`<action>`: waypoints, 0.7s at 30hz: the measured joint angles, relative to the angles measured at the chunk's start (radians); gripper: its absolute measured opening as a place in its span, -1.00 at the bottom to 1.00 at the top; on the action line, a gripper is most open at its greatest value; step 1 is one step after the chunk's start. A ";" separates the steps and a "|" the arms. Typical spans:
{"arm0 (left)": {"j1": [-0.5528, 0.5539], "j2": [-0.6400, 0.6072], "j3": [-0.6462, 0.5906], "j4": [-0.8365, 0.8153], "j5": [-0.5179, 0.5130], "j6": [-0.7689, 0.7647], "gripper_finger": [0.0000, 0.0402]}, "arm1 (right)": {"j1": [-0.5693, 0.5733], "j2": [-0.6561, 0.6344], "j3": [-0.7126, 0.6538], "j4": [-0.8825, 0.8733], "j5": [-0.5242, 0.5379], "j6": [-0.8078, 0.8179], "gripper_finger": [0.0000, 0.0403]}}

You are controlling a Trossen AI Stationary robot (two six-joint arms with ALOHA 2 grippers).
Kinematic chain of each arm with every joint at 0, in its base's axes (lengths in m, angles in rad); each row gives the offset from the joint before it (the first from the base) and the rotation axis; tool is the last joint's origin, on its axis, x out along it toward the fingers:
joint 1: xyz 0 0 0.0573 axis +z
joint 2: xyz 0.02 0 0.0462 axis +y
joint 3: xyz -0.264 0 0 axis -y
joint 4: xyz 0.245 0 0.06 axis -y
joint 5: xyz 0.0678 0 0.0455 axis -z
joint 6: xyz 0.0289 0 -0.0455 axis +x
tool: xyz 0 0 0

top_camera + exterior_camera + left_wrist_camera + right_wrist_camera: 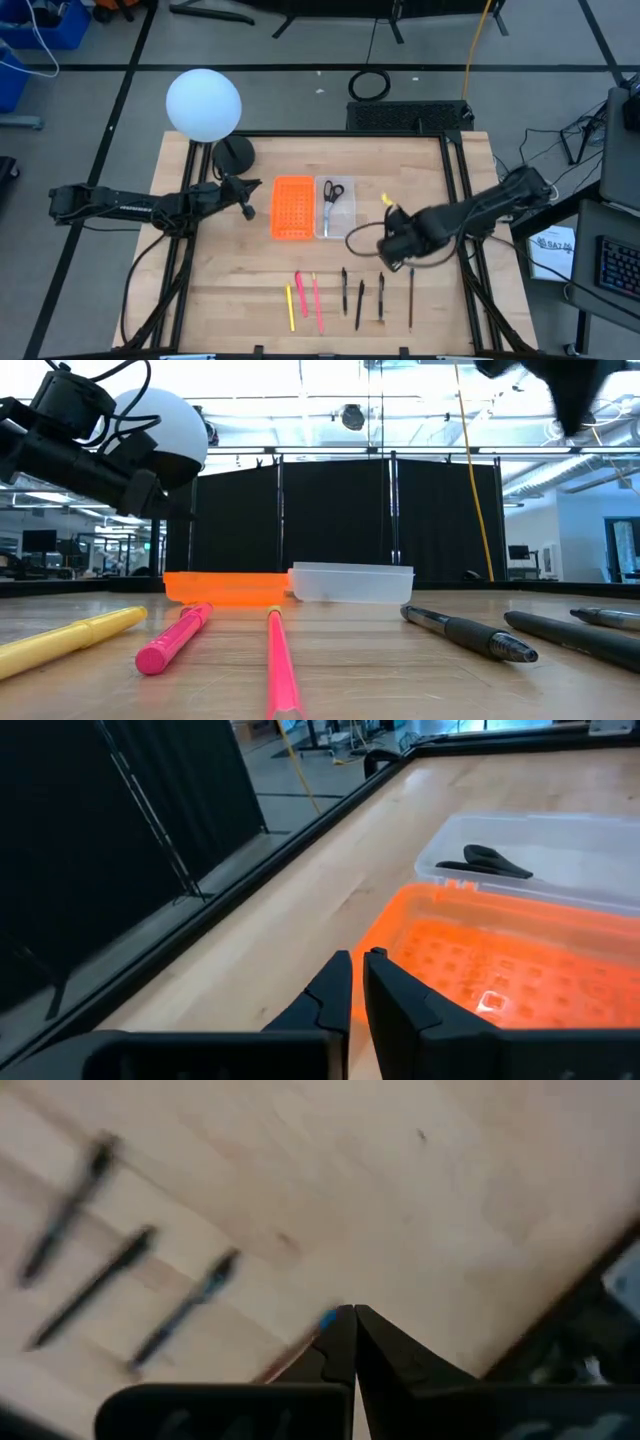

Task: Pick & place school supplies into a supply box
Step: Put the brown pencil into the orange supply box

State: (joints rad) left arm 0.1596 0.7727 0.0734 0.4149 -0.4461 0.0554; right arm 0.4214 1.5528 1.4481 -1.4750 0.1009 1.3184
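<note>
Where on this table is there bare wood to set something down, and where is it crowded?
Free: the wood left of the orange tray, and the strip between the clear box and the pen row. Crowded: the near edge, from the yellow pen to the dark pens, and under the right gripper.

On the bench, two trays sit side by side near the middle: the perforated tray on the left, the supply box touching its right side. The scissors lie inside the supply box. Toward the front edge runs a row of pens and pencils: the yellow pencil leftmost, two pink pens just right of it, then four dark pens farther right. A round lamp stands at the back left corner. The left hand hangs just left of the perforated tray; the right hand hangs above the rightmost dark pens.
</note>
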 joint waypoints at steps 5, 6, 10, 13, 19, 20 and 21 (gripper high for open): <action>0.000 0.000 0.000 0.000 0.002 -0.037 -0.85 | 0.058 0.012 -0.128 0.085 -0.001 0.109 -0.93; 0.000 0.000 0.000 0.000 0.002 -0.040 -0.85 | 0.065 0.008 -0.149 0.087 0.000 0.134 -0.89; 0.000 0.000 0.000 0.000 0.003 -0.065 -0.90 | 0.095 0.007 -0.240 0.119 0.031 0.296 -0.67; 0.000 0.000 0.000 0.000 0.016 -0.084 -0.94 | 0.114 0.007 -0.317 0.187 0.030 0.411 -0.49; 0.000 0.000 0.000 0.001 0.073 -0.088 -0.97 | 0.144 0.007 -0.451 0.407 -0.002 0.457 -0.21; 0.000 0.000 0.000 0.001 0.078 -0.088 -0.95 | 0.146 0.007 -0.467 0.436 -0.012 0.471 -0.18; 0.000 0.000 0.000 0.001 0.079 -0.088 -0.93 | 0.150 0.007 -0.482 0.465 -0.024 0.492 -0.15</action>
State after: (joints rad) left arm 0.1595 0.7727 0.0734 0.4156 -0.3666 -0.0326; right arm 0.5713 1.5597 0.9664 -1.0102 0.0769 1.8103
